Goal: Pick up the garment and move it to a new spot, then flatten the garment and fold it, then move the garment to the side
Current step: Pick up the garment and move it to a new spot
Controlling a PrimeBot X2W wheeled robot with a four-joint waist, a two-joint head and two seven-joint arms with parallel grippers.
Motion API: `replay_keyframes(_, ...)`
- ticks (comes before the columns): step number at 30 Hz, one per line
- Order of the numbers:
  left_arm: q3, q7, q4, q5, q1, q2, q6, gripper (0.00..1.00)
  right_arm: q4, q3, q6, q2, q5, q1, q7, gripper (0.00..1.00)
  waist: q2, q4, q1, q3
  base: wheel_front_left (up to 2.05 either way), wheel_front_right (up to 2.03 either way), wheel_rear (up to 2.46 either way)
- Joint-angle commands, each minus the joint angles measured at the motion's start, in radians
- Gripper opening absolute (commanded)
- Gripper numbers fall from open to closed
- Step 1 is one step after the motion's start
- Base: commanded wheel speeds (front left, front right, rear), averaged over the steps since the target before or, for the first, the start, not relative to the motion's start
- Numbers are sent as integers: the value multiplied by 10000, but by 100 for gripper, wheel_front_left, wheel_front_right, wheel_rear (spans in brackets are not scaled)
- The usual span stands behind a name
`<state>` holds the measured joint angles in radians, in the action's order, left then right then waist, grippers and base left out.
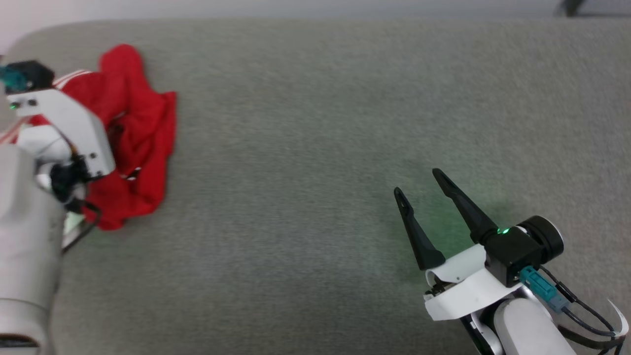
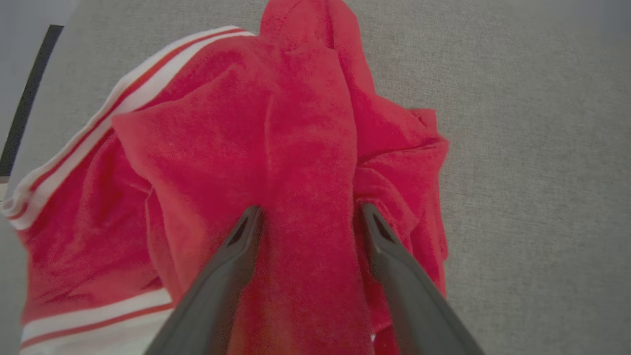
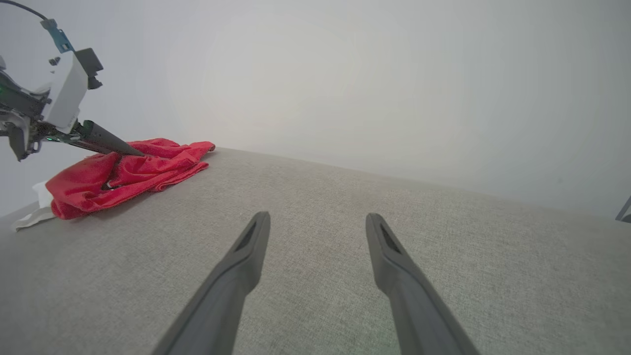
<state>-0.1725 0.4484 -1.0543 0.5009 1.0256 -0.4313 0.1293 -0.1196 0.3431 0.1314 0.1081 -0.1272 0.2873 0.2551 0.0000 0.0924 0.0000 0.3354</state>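
With the left claw (image 2: pixel 310 212) open astride a raised ridge of the crumpled garment (image 2: pixel 197 148), seat both tips deep before closing; the right claw (image 3: pixel 318 217) stands open, well apart from the cloth.

The grey fabric surface (image 1: pixel 320 113) is a wide padded top with a rounded corner at the far left. One thing lies on it: the garment (image 1: pixel 138 133), crumpled in a heap near that corner (white striped edges show at its left side).
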Motion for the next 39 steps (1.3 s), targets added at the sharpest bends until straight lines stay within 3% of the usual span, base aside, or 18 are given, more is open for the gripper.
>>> replay_keyframes(1,-39,94,-42,91,73,-158,9,100,35,52,-12,-46,-38,146,25,100,0,-728,0,730,0,0,0)
replay_keyframes(7,-233,468,-828,618,-53,-634,11,100,270,178,-14,22,51,429,63,100,0,-1133,0,1247,0,0,0)
replay_keyframes(17,-881,600,-1819,778,-447,74,42,100,759,205,-14,-29,234,342,-72,100,0,-1232,0,1445,0,0,0)
replay_keyframes(18,-935,578,-1809,838,-463,105,53,40,775,235,-14,-39,240,329,-77,100,0,-1222,0,1416,0,0,0)
replay_keyframes(19,-977,538,-1783,910,-478,124,55,0,785,260,-14,-49,230,316,-101,100,0,-1210,0,1377,0,0,0)
replay_keyframes(32,-2191,-1733,-292,1121,215,-551,49,0,372,83,-14,-223,-127,58,29,100,0,-1238,0,258,0,0,0)
replay_keyframes(35,-2628,-2097,223,1450,392,-527,2,0,234,-37,-12,-315,-209,-105,69,100,0,-1310,0,-140,0,0,0)
replay_keyframes(39,-3477,-1982,1197,2105,573,-45,5,0,112,-244,-14,-406,-324,-362,97,100,0,-1555,0,-533,0,0,0)
